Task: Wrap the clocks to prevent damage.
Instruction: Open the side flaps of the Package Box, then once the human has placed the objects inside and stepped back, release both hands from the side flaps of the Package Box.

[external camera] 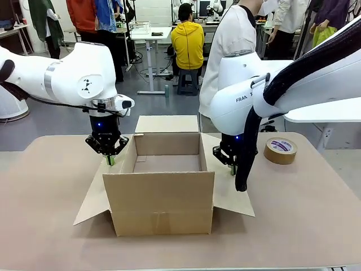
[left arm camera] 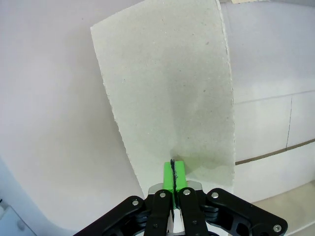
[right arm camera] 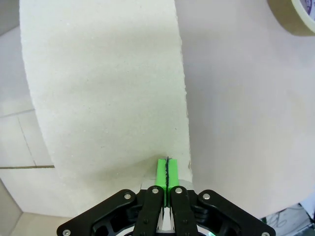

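bright even light, sharp, wrist views overexposed

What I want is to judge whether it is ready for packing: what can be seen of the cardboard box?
The cardboard box is plain brown corrugated board. It stands upright in the middle of the table with its top open. Its back flap stands up. The left flap and right flap splay outward and down. What shows of the inside is bare. The left gripper, shut, meets the left flap, and the right gripper, shut, meets the right flap.

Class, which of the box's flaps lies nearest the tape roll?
The right side flap, by the right end effector; the tape roll sits just beyond it.
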Available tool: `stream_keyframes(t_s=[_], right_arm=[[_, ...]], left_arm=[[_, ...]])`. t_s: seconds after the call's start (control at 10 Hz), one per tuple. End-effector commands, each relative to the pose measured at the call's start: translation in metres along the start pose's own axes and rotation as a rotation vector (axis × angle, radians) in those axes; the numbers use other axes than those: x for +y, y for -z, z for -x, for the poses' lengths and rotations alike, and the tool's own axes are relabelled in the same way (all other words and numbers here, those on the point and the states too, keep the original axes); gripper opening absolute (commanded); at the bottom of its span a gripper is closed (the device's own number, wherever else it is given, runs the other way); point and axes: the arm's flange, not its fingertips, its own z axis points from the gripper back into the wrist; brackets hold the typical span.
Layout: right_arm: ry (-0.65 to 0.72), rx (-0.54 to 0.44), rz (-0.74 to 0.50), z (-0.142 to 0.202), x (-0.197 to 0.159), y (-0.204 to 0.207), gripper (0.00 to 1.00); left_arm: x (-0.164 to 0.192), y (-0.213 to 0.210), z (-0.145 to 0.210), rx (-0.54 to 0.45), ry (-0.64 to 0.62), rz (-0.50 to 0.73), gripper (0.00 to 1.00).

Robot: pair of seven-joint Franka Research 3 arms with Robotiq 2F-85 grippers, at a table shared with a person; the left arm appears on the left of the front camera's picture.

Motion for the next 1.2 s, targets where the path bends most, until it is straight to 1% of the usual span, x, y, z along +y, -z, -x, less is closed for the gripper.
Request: stream_keyframes(t_s=[0.0, 1.1], right_arm=[[0.007, 0.009, 0.018, 0.0003, -0.0011, 0.005, 0.01], [0.007, 0.009, 0.018, 0.0003, -0.0011, 0.005, 0.01]], left_arm=[[0.0001, 0.0015, -0.0005, 0.001, -0.001, -0.01, 0.0], [0.0001, 0.0015, -0.0005, 0.001, -0.001, -0.01, 0.0]])
